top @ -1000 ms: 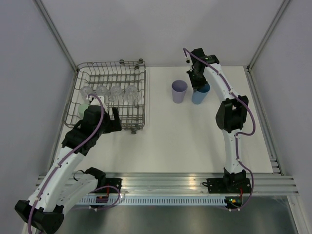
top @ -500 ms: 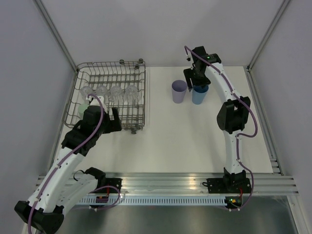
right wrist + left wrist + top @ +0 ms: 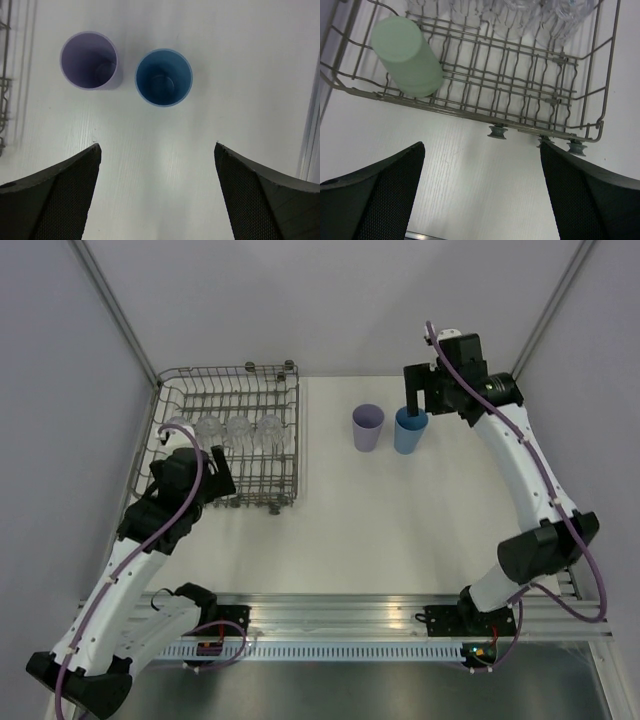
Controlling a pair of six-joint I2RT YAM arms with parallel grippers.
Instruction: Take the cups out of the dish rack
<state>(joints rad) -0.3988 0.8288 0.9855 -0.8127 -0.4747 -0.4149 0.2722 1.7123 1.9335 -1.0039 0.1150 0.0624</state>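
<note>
A white table (image 3: 400, 530) inside a grey-walled enclosure, seen from above, with two robot arms mounted at its near edge. On the left of the table sits the grey wire dish rack (image 3: 225, 370). Four clear cups (image 3: 238, 428) stand in a row across the rack. A green cup (image 3: 407, 55) sits near the rack's near-left corner, its flat base turned up towards the wrist camera. The left gripper (image 3: 481, 150) hovers over the rack's near edge with its fingers spread wide, holding nothing. On the right half of the table, well apart from the rack, a lilac cup (image 3: 89, 60) and a blue cup (image 3: 163, 77) stand upright, mouths up, just beside each other. The right gripper (image 3: 156, 147) hangs above them, fingers spread wide and empty, touching neither cup.
</note>
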